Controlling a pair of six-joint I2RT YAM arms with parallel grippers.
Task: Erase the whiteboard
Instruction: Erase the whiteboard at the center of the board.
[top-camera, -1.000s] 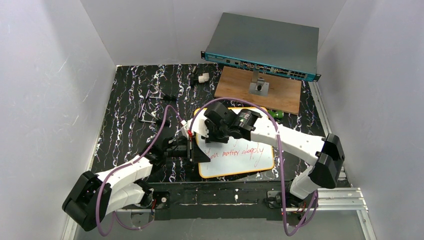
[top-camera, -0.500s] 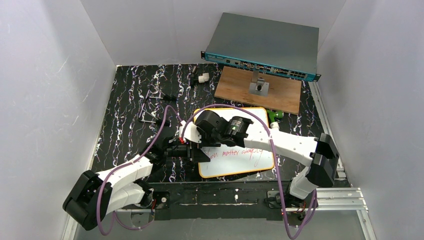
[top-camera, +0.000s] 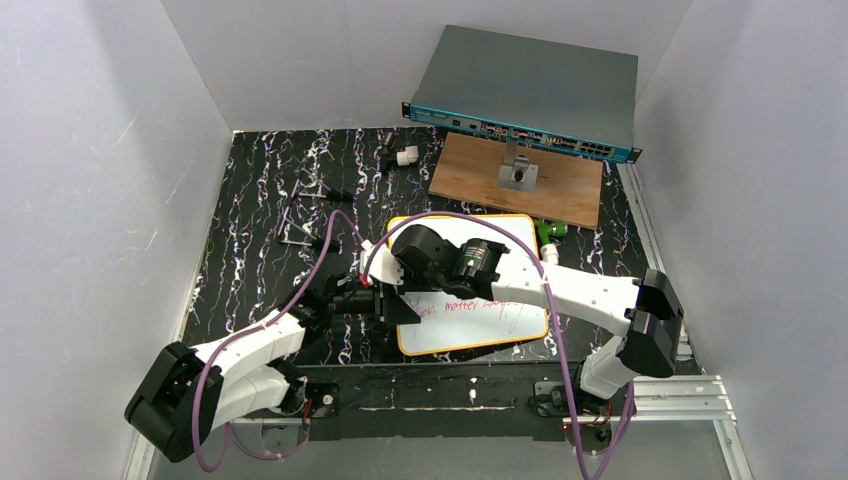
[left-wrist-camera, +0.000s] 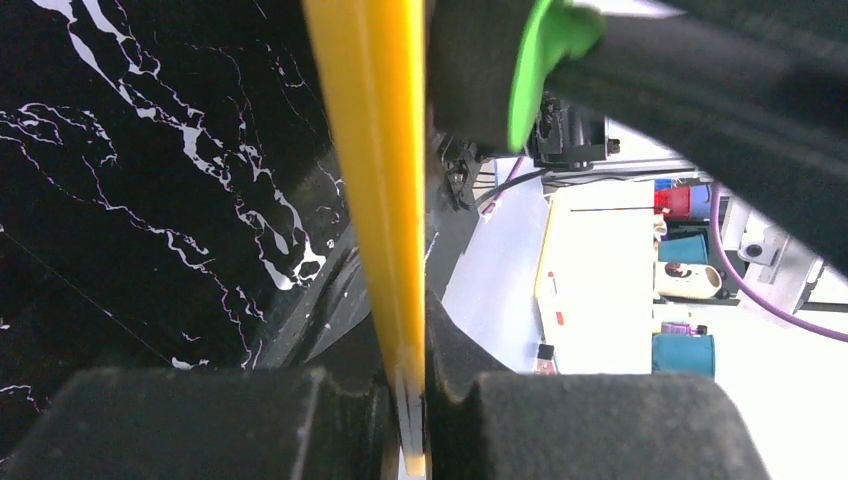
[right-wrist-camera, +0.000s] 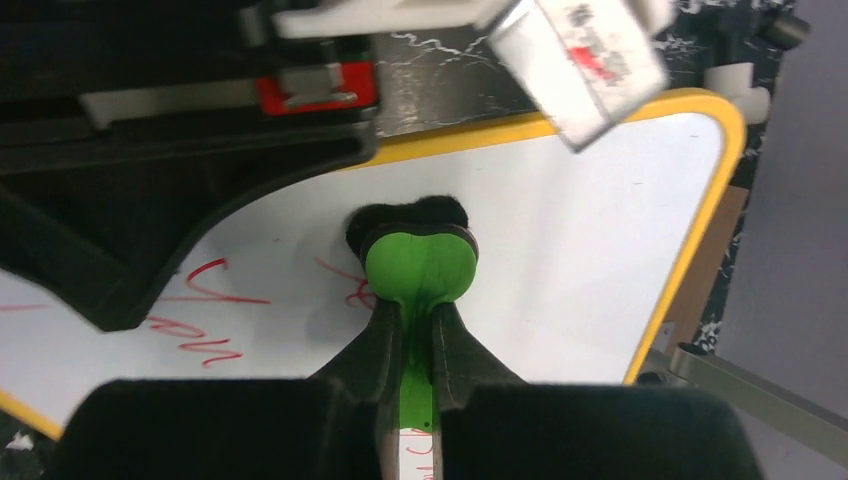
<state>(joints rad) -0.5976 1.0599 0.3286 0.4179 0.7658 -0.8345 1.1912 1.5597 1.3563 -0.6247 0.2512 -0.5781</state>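
Looking down from the top external camera, the whiteboard (top-camera: 470, 330) was held up above the table (top-camera: 250, 230) by the left gripper just ahead of the two bases, its long axis running left to right. The left gripper (top-camera: 385, 300) sat at the board's left edge. The right gripper (top-camera: 398, 270) hung over the upper left corner, clearly the arm placed to wipe. The red handwriting (top-camera: 470, 305) ran along the long axis, to the right of that gripper and nearer the bases. The right arm covered the line's far end and the tool itself, and the words were too small to read with confidence.

From the left wrist, the left gripper (left-wrist-camera: 405, 400) was pressed together on the board's yellow rim (left-wrist-camera: 375, 180), holding it up. A blurred green eraser (left-wrist-camera: 545, 50) filled the upper right, and the board's face was hidden.

From the right wrist, the right gripper (right-wrist-camera: 420, 340) pinched the green eraser's (right-wrist-camera: 420, 265) handle, its black pad apparently resting on the white surface. Red strokes (right-wrist-camera: 210, 300) lay to the left of the pad, partly cut off by the left arm's black housing. The board to the right of the pad was bare.
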